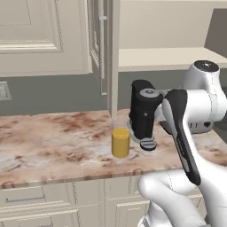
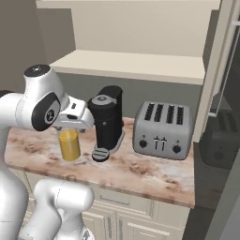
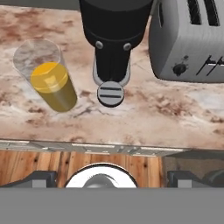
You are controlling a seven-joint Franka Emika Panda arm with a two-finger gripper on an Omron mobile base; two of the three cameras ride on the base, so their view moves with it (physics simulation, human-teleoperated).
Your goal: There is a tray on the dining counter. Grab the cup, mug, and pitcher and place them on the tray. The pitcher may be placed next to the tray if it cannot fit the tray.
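The pitcher (image 1: 120,139) (image 2: 70,144) (image 3: 50,83) is a clear glass cylinder holding orange-yellow liquid. It stands upright on a marbled worktop (image 1: 48,142), just left of a black coffee machine. My gripper (image 3: 113,178) is open, its dark fingertips (image 3: 41,177) spread wide with nothing between them. It hovers above the worktop's front edge, and in the hand view the pitcher lies ahead and to the left, apart from the fingers. The tray, cup, mug and dining counter are out of view.
The black coffee machine (image 1: 142,113) (image 2: 108,121) (image 3: 114,39) stands close beside the pitcher. A silver toaster (image 2: 162,130) (image 3: 190,39) sits to its right. Cream drawers (image 1: 53,199) lie under the worktop, with wall cabinets and a shelf above.
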